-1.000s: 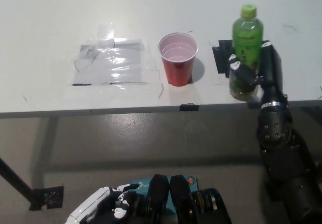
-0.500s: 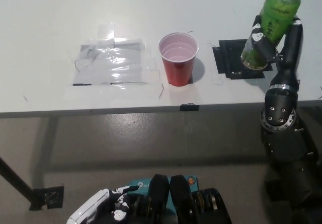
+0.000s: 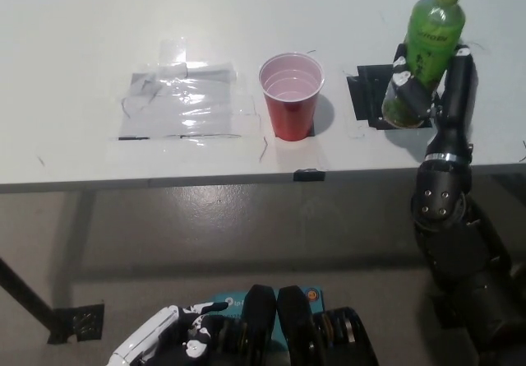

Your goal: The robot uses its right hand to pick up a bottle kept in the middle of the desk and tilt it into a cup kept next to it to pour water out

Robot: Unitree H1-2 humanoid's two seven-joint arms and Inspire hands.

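So a second ago the green bottle (image 3: 426, 47) was standing just in front of the black tape patch (image 3: 371, 94), near the desk's (image 3: 74, 37) front edge with the right hand (image 3: 427, 86) wrapped round it. Half a second ago it was up and out to the right, leaning. Now it's slid back left toward the red cup (image 3: 291, 94) and sits a bit lower, less tilted, base over the patch.

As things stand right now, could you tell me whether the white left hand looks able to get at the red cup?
Probably not. The left hand rests low at the picture's bottom left, below the desk edge, while the red cup stands upright on top, mid-desk. Nothing blocks the cup's left side, but the hand would first have to rise over the edge.
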